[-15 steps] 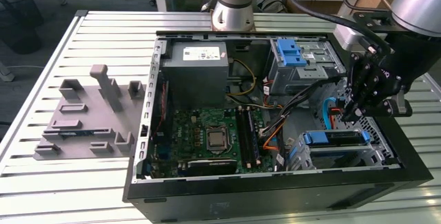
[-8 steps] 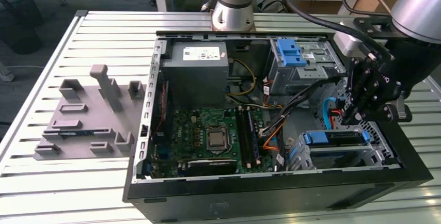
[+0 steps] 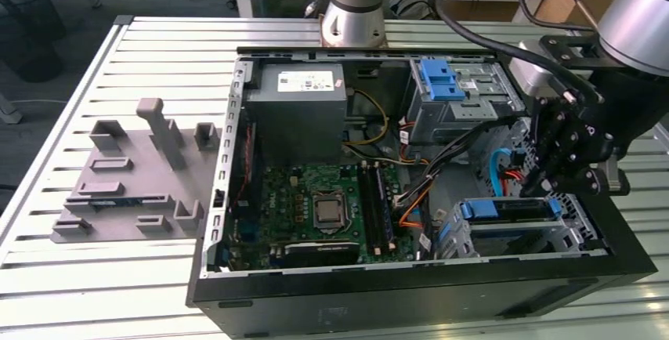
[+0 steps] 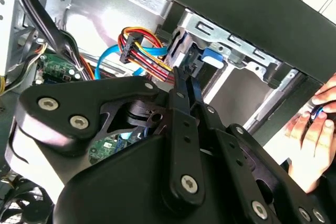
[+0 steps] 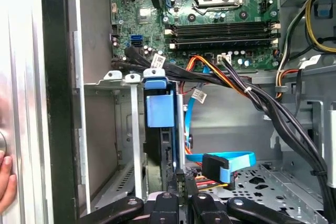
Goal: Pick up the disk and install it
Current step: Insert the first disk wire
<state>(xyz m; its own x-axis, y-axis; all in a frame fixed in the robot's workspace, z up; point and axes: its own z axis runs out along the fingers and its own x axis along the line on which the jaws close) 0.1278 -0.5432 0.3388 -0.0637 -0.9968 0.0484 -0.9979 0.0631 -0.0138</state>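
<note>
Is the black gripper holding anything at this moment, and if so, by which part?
It cannot be told. The black gripper sits at the end of the blue-framed silver disk standing in its metal bay, but any grip is hidden.

The tool [image 3: 559, 169] hangs inside the case [image 3: 418, 301], just above the drive cage [image 3: 522, 226] holding the disk [image 3: 509, 209]. The motherboard [image 3: 324, 207] lies beside it; a fixture [image 3: 131, 179] sits well apart on the desk [image 3: 63, 277].
</note>
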